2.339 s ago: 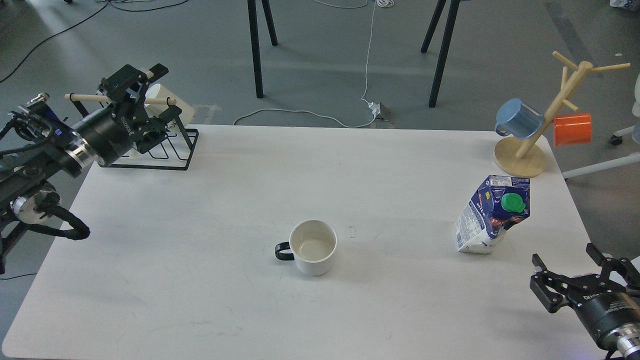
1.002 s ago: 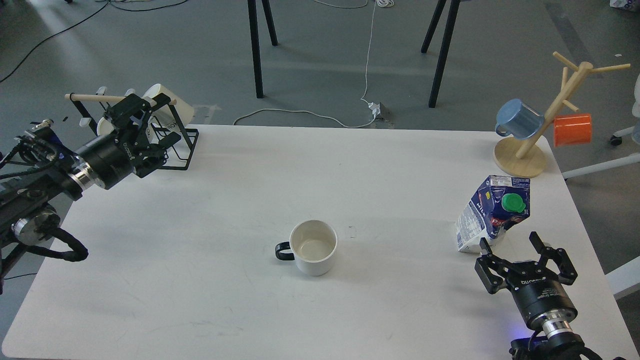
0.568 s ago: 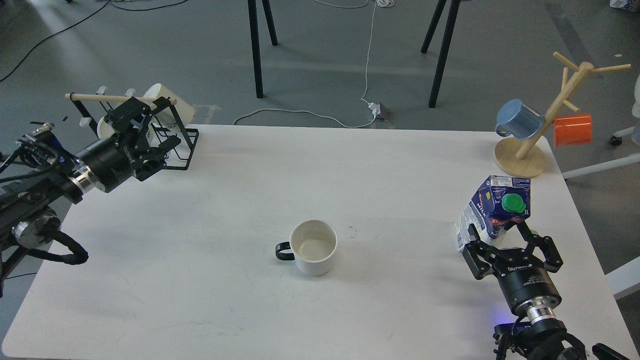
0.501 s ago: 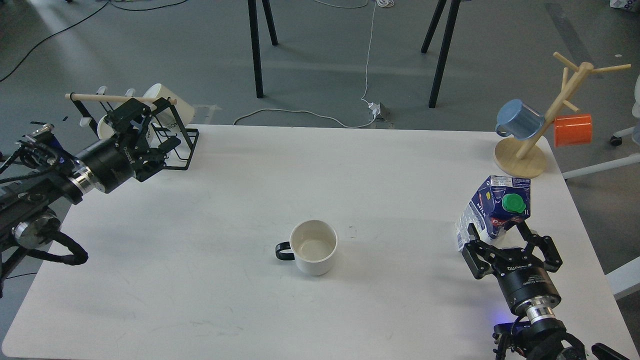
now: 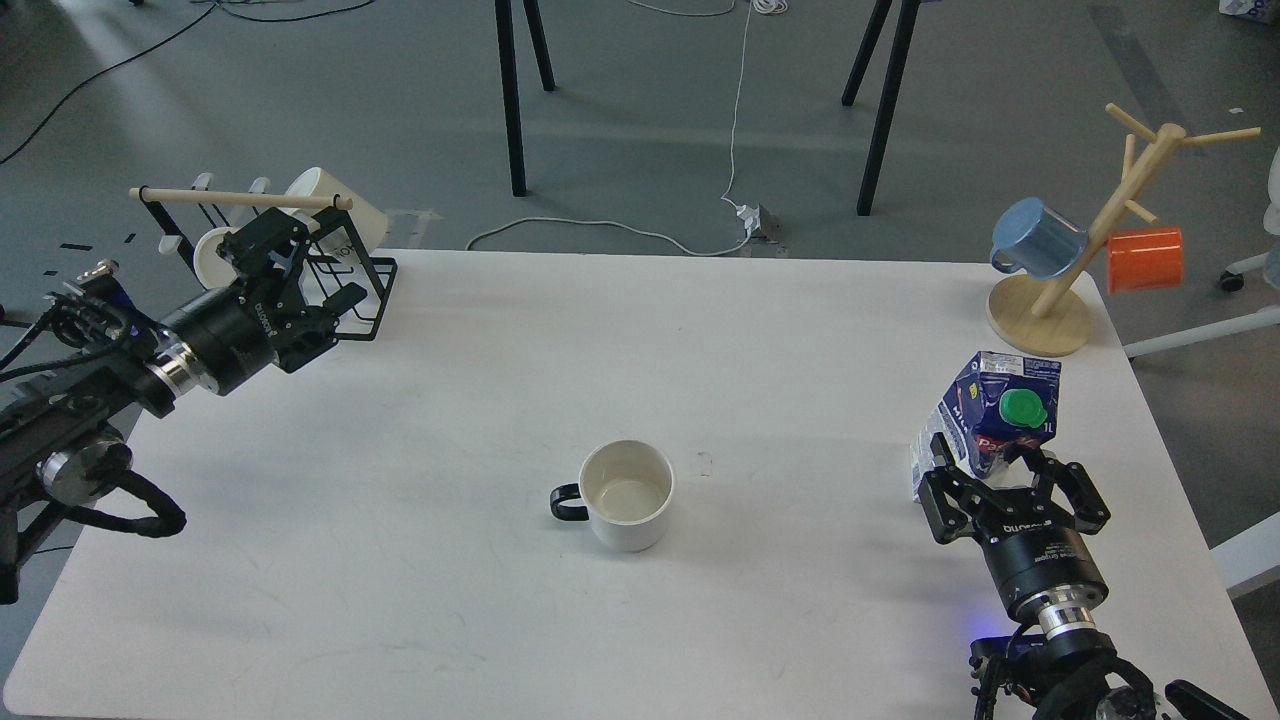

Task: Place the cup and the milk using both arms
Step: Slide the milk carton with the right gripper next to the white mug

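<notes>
Right tool (image 5: 990, 462): near right of the tabletop, its two fingers spread to either side of the milk's lower half; whether the pads touch the carton I cannot tell.
Milk (image 5: 990, 415): dented blue and white carton with a green cap, standing at the right side of the tabletop and leaning slightly, directly beyond the right tool's body.
Cup (image 5: 626, 494): cream-white mug, upright and empty, near the middle of the tabletop, black handle pointing left; well apart from both tools.
Tabletop (image 5: 500, 380): white, bare between the cup and the milk.
Left tool (image 5: 300, 270): at the far left edge, fingers spread, nothing between them, just in front of the wire rack.
Wire rack (image 5: 345, 290): black, at the far left corner, with a wooden bar across the top and pale mugs lying in it.
Mug tree (image 5: 1040, 320): wooden, at the far right corner, carrying a blue mug (image 5: 1038, 238) and an orange mug (image 5: 1146, 258).
</notes>
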`<state>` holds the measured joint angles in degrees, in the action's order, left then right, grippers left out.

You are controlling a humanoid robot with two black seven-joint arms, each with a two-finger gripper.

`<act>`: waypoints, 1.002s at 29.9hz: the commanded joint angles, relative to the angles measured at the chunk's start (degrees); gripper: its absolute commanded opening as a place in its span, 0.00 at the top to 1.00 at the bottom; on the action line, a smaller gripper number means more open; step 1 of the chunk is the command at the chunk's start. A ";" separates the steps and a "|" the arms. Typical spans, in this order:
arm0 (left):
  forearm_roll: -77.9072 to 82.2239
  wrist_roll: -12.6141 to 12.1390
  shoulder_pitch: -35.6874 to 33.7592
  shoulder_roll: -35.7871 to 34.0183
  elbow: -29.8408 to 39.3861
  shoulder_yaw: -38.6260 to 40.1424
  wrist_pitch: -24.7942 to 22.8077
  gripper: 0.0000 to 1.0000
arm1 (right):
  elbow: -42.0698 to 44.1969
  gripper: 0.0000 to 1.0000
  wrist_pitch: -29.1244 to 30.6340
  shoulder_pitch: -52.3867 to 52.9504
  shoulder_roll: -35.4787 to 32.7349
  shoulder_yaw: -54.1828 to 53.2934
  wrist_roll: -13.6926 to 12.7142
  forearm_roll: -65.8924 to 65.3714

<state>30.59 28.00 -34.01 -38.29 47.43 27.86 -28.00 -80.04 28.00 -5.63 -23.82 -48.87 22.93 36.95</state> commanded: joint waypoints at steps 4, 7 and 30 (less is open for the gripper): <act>0.00 0.00 0.00 0.06 -1.20 0.09 0.00 0.01 | -0.29 0.60 0.00 -0.08 0.00 0.01 0.01 -0.21; 0.00 0.00 0.00 0.06 -1.46 0.01 0.00 0.01 | -0.55 0.60 0.00 -0.09 0.00 0.09 0.01 -0.47; 0.00 0.00 0.00 0.06 -2.52 0.09 0.00 0.01 | -7.94 0.62 0.00 -0.70 4.04 7.74 0.01 -12.60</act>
<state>30.59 28.00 -33.93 -38.23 45.09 27.93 -28.00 -87.95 28.00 -6.12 -20.62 -42.55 22.94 26.32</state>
